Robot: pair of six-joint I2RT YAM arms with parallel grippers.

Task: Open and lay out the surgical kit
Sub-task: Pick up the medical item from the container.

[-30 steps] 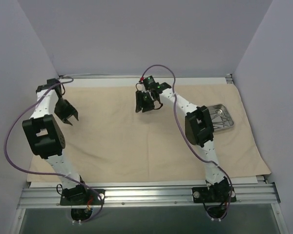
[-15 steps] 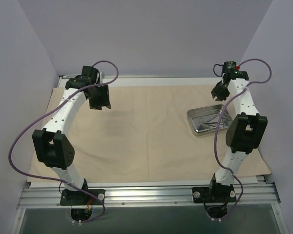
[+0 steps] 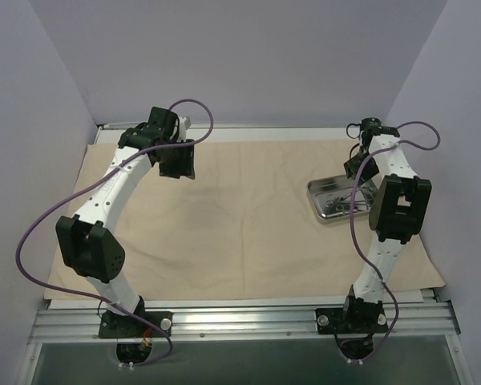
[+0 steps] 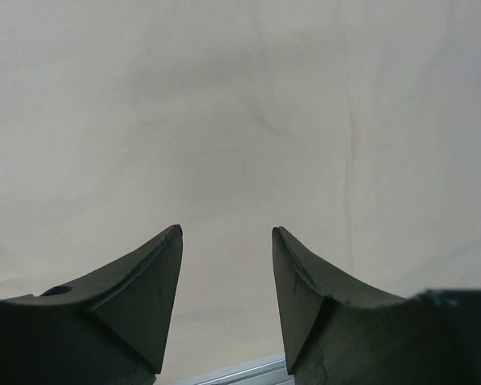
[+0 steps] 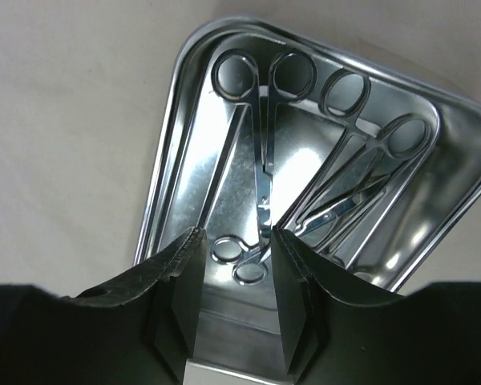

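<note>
The beige cloth wrap (image 3: pixel 224 224) lies spread flat over the table. The shiny steel tray (image 3: pixel 321 192) sits on it at the back right, with several silver ring-handled instruments (image 3: pixel 341 204) inside. In the right wrist view the tray (image 5: pixel 164 144) fills the frame, and the instruments (image 5: pixel 263 152) lie lengthwise and crossed in it. My right gripper (image 5: pixel 236 241) is open just above the tray's back right part, over a small pair of ring handles; it also shows in the top view (image 3: pixel 354 167). My left gripper (image 3: pixel 179 160) hangs open and empty over bare cloth (image 4: pixel 224 104) at the back left, as the left wrist view (image 4: pixel 227 233) shows.
Grey walls close in the back and both sides. An aluminium rail (image 3: pixel 240 317) runs along the near edge by the arm bases. A metal strip (image 4: pixel 240 373) borders the cloth's far edge. Purple cables loop off both arms.
The left arm swung from the far left to the back left-centre. The right arm swung from the middle to the back right, then dropped over the tray. The tray still sits where it was.
</note>
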